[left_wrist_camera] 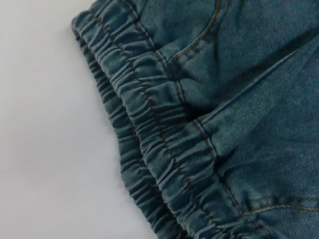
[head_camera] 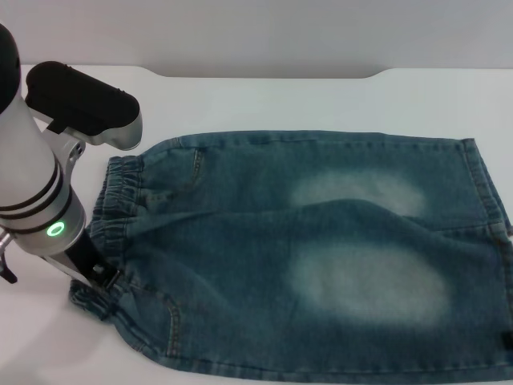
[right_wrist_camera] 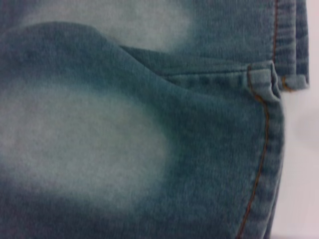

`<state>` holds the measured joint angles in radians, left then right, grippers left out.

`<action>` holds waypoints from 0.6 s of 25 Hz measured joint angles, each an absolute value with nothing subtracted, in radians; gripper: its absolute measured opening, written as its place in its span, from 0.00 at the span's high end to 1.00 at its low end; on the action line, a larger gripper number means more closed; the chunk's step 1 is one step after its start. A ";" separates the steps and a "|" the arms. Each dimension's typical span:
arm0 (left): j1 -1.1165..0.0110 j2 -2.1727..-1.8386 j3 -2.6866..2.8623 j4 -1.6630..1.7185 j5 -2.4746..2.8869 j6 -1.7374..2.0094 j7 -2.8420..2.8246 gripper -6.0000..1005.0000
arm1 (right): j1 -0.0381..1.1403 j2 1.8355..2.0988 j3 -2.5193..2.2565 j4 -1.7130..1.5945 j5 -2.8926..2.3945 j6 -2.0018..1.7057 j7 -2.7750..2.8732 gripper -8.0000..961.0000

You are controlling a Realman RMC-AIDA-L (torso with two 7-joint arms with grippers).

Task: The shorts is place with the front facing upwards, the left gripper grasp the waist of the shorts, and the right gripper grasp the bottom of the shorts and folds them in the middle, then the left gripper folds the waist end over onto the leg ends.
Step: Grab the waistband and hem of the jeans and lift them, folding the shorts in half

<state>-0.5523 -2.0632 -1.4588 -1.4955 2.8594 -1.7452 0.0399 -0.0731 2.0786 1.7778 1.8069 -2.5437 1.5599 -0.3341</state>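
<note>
A: Where's the shorts (head_camera: pixel 321 257)?
B: Flat on the white counter (head_camera: pixel 321 104), long axis waist-to-hems. Left hand (head_camera: pixel 100 277) sits at the waistband's near corner, grip state unclear.
A: Right hand?
B: Out of the head view, over the hem end (right_wrist_camera: pixel 279 79); can't tell its state. Nothing obstructing.
</note>
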 joint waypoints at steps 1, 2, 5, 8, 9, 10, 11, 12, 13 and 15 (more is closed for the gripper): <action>-0.552 -2.063 -1.459 -1.496 2.859 -1.745 0.040 0.96 | -0.072 2.079 1.778 1.800 -2.543 1.560 -0.336 0.33; -0.552 -2.063 -1.459 -1.496 2.859 -1.745 0.040 0.96 | -0.070 2.079 1.778 1.795 -2.542 1.559 -0.337 0.33; -0.555 -2.063 -1.459 -1.497 2.859 -1.744 0.040 0.96 | -0.066 2.079 1.778 1.781 -2.540 1.557 -0.339 0.33; -0.559 -2.063 -1.459 -1.497 2.859 -1.744 0.040 0.96 | -0.065 2.079 1.778 1.780 -2.540 1.556 -0.340 0.33; -0.559 -2.063 -1.459 -1.497 2.859 -1.744 0.040 0.96 | -0.065 2.079 1.778 1.780 -2.540 1.556 -0.340 0.33; -0.560 -2.063 -1.459 -1.496 2.859 -1.744 0.040 0.96 | -0.065 2.079 1.778 1.781 -2.540 1.556 -0.341 0.33; -0.560 -2.063 -1.459 -1.496 2.859 -1.745 0.040 0.96 | -0.065 2.078 1.778 1.783 -2.539 1.556 -0.349 0.34; -0.561 -2.063 -1.459 -1.496 2.859 -1.745 0.040 0.96 | -0.066 2.078 1.781 1.784 -2.535 1.559 -0.358 0.34; -0.561 -2.063 -1.459 -1.496 2.859 -1.746 0.040 0.96 | -0.066 2.078 1.783 1.785 -2.531 1.562 -0.366 0.35; -0.561 -2.063 -1.459 -1.496 2.859 -1.746 0.040 0.96 | -0.065 2.077 1.785 1.784 -2.527 1.566 -0.376 0.36</action>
<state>-0.5614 -2.0632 -1.4588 -1.4958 2.8594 -1.7465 0.0401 -0.0647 2.0768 1.7847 1.7844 -2.5267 1.5661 -0.3757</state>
